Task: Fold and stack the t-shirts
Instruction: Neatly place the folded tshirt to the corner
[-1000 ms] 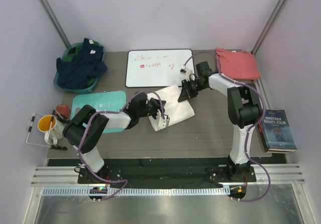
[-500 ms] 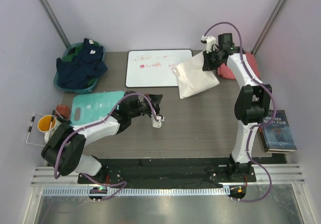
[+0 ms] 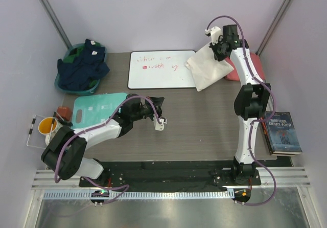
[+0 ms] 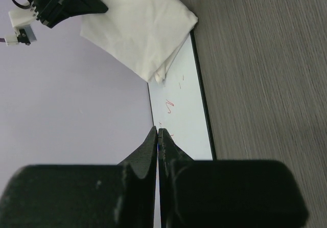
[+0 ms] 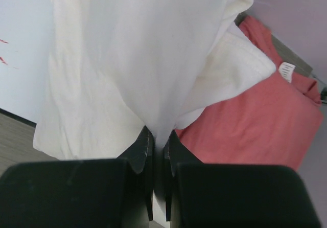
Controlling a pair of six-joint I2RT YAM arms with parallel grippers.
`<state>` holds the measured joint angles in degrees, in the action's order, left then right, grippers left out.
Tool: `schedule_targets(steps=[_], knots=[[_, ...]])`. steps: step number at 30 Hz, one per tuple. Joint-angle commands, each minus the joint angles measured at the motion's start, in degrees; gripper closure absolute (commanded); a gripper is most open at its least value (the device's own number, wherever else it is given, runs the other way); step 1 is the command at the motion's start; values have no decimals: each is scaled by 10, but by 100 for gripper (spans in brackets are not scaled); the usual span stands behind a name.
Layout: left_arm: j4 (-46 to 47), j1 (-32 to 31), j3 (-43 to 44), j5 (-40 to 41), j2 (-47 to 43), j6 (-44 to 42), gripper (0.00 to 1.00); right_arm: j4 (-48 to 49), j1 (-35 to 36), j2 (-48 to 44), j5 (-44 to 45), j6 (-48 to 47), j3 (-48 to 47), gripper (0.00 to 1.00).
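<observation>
My right gripper [image 5: 157, 136] clamps folded cream shirt [image 3: 208, 70] by red shirt [image 5: 245, 110]; should lower flat, edges squared. Left gripper [image 4: 158, 132] fingers together, empty.

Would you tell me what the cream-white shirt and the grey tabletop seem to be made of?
The cream-white folded t-shirt: soft matte cloth, probably cotton knit; it drapes and creases. The grey tabletop: matte wood-grain laminate, perhaps; fine parallel streaks.

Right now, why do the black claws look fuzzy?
Left wrist view: the left gripper sits too near the lens, so it blurs, while the whiteboard looks sharp. Right wrist view: the right gripper blurs likewise; the cream t-shirt it pinches looks crisp.
</observation>
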<state>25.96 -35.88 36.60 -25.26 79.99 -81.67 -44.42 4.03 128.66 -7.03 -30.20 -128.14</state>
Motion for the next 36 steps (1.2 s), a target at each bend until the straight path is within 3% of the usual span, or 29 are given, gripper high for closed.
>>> schedule_targets(steps=[1, 25, 36], knots=[[26, 4, 1, 2, 1, 1, 100, 29, -14, -5, 61, -38, -58, 99], [46, 9, 42, -14, 56, 0, 100, 101, -96, -14, 138, -63, -111, 99], [37, 9, 59, -23, 69, -5, 100, 107, -120, -1, 149, -66, -75, 99]])
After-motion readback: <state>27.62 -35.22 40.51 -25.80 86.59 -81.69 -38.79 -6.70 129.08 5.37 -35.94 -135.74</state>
